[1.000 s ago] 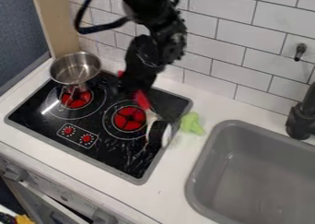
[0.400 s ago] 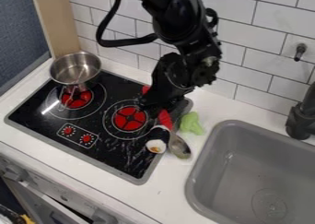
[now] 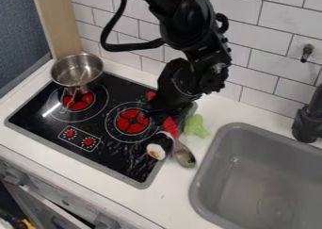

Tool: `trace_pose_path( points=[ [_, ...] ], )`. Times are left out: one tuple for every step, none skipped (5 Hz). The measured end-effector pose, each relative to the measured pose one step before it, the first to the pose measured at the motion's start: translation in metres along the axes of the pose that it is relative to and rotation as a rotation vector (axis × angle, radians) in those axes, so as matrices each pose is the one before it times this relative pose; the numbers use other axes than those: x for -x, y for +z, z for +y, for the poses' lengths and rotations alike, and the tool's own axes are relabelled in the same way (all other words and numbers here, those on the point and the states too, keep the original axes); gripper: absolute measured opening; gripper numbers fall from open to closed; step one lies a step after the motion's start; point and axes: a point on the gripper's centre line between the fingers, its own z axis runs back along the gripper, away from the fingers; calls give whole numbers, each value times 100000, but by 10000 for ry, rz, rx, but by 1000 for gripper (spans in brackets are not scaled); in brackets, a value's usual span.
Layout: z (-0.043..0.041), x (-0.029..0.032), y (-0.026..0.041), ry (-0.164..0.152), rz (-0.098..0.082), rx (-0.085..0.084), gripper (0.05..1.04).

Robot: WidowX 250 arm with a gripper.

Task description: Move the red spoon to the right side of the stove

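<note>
The gripper [image 3: 155, 114], over the stove [image 3: 129, 169] near its back right corner, was clamped on the handle of the red spoon [image 3: 183, 155]. The spoon's metal bowl lay beyond the stove's right edge, between stove and sink [image 3: 258, 176]. A green toy [image 3: 196, 126] lay beside the handle on the white surface [image 3: 173, 195].

1. Shiny silver metal pot [image 3: 76, 70], open and upright, at the upper left.
2. Small black-and-white rounded object [image 3: 156, 151], an orange-brown spot on its white end, lower centre.
3. Light green, lumpy object [image 3: 196, 126] on the white countertop [image 3: 176, 188], near the sink.
4. Grey rectangular sink [image 3: 252, 176] with rounded corners, at right; a black faucet [image 3: 309, 123] stands beside it.
5. White brick-pattern tile wall [image 3: 270, 46] bearing a small dark metal fixture [image 3: 307, 53].
6. Tan wooden post [image 3: 58, 23] beside a blue-grey panel [image 3: 22, 30], upper left.
</note>
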Motion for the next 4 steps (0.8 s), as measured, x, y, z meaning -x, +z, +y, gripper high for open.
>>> trace_pose_path(
  points=[
    [812, -3480, -975, 1011, 114, -244, 371],
    [-9, -856, -1663, 174, 464, -343, 371],
    [313, -764, -1212, 274, 727, -246, 371],
    [388, 53, -1884, 150, 1124, -502, 371]
  ],
)
